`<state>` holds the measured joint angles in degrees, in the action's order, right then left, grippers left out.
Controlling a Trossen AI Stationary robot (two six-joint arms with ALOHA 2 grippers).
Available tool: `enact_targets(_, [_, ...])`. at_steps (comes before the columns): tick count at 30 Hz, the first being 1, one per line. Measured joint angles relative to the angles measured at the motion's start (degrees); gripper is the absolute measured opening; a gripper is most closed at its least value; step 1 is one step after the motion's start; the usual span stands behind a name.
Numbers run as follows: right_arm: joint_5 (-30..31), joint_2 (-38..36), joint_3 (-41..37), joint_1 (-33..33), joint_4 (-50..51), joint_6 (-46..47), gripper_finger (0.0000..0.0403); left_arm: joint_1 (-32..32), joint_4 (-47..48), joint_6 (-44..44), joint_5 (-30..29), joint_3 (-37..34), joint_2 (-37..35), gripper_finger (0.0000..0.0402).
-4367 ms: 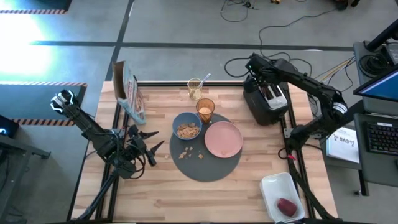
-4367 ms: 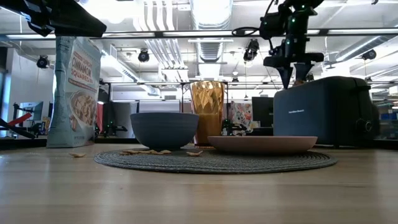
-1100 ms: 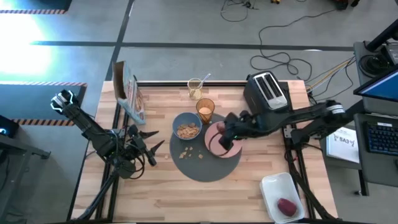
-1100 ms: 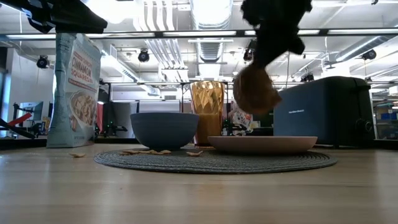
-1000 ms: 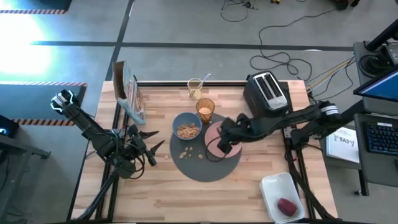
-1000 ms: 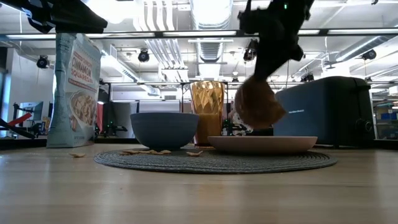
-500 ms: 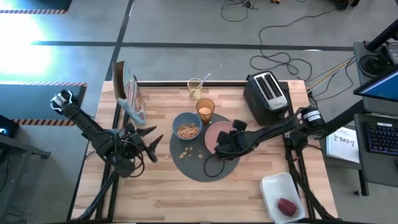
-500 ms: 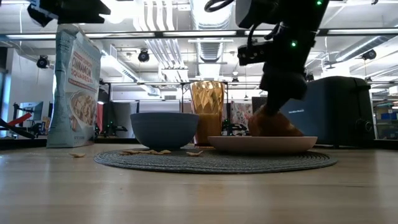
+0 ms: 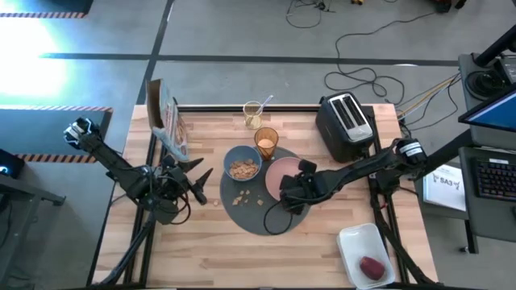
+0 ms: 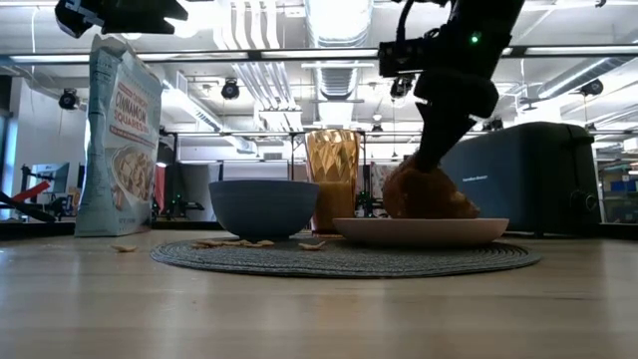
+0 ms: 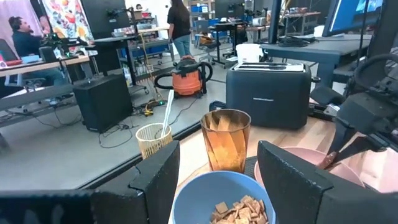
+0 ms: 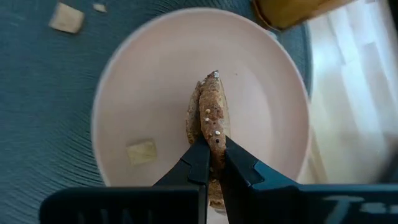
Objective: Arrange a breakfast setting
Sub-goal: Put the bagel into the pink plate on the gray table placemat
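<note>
On the wooden desk (image 9: 201,242) I see the right gripper (image 12: 211,163), fingers clamped on the toast slice (image 12: 210,118), over the pink plate (image 12: 143,93); left gripper (image 9: 196,179) waits, fingers apart.

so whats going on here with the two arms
A breakfast is being laid out. The right gripper is shut on a toast slice, holding it on edge over the pink plate on the dark-grey mat. The blue bowl holds cereal, with the amber tumbler behind it. The left gripper waits open near the table's left side. An apple sits in the white tray.
</note>
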<state>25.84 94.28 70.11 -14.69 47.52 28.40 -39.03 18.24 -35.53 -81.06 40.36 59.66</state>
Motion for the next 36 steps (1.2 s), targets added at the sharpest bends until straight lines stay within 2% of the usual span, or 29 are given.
enact_targets(13, [-4.0, -0.2, 0.0, 0.1, -2.0, 6.0, 0.0010, 0.2, 0.0, 0.5, 0.1, -0.1, 0.0, 0.0200])
enact_targets(19, [-0.9, -0.2, 0.0, 0.4, -2.3, 6.1, 0.0017, 0.2, 0.0, 0.3, 0.2, -0.1, 0.0, 0.0200])
enact_targets(31, [-2.2, -0.2, 0.0, 5.3, -1.6, 7.6, 0.0135, 0.2, 0.2, 0.7, 0.2, -0.2, 0.0, 0.0200])
enact_targets(36, [-4.1, -0.9, 1.1, 5.3, -0.2, 7.6, 0.0163, 0.2, 0.8, 0.8, 0.8, -0.2, 0.0, 0.0200])
